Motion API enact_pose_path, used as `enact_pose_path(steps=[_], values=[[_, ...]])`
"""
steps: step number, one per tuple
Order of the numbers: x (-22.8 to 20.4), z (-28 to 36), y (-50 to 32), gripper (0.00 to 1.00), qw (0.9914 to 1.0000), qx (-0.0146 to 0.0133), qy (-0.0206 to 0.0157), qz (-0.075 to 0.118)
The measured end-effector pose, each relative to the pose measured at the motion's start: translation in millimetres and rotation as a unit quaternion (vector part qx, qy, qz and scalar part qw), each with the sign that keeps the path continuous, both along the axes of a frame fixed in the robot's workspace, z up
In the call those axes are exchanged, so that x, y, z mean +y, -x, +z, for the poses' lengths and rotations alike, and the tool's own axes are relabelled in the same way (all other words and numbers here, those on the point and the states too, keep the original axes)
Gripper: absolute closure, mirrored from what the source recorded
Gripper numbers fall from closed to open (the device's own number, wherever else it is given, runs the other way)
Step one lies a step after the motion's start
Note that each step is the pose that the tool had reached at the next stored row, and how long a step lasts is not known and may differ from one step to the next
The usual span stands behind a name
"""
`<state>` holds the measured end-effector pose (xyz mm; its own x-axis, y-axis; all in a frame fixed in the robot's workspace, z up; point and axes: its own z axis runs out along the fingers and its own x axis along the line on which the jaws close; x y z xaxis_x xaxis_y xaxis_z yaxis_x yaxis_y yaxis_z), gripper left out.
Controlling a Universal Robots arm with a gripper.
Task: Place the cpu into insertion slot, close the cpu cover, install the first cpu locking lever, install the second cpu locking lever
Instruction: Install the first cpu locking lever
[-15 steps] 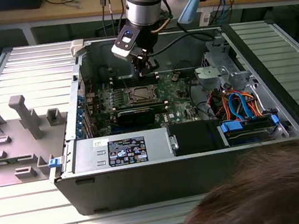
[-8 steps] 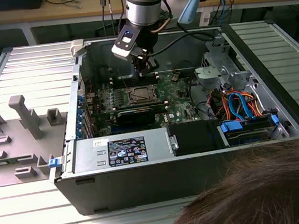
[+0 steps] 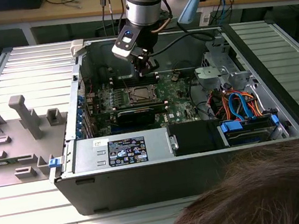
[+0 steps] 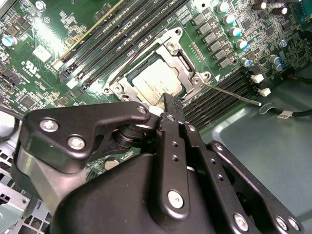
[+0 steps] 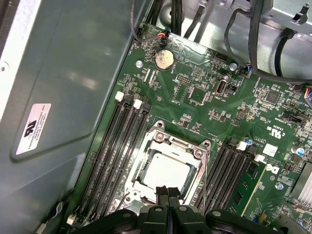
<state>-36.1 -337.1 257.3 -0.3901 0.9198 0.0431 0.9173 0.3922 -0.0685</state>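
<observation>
The cpu [image 4: 157, 83] [image 5: 168, 173], a silvery square, lies in the insertion slot [image 3: 140, 95] on the green board. The cpu cover [image 4: 187, 66] [image 5: 163, 142] is a pale metal frame that lies flat around the chip. A thin locking lever [image 4: 231, 93] sticks out from one socket corner over the black memory slots. In the exterior view my gripper [image 3: 146, 69] hangs above the board, just behind the socket. In both wrist views its black fingertips [image 4: 170, 103] [image 5: 167, 191] are pressed together over the socket's edge, with nothing between them.
The board sits deep in an open computer case [image 3: 73, 129] with high metal walls. Cables and drive bays [image 3: 238, 104] fill the exterior view's right, a power supply [image 3: 121, 150] the front. A grey fixture tray [image 3: 17, 132] lies at the left. A person's hair [image 3: 263, 196] shows in the foreground.
</observation>
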Motion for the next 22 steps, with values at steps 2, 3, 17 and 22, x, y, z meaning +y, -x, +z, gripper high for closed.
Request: enact_pose_path(steps=[2,3,17,22], values=[[0.0,0.0,0.0,0.89,1.00000,0.0000,-0.0001,0.001],[0.0,0.0,0.0,0.89,1.00000,0.0000,-0.0001,0.001],[0.0,0.0,0.0,0.89,0.99984,0.0000,-0.0002,0.018],[0.0,0.0,0.0,0.89,0.99960,0.0000,-0.0002,0.028]])
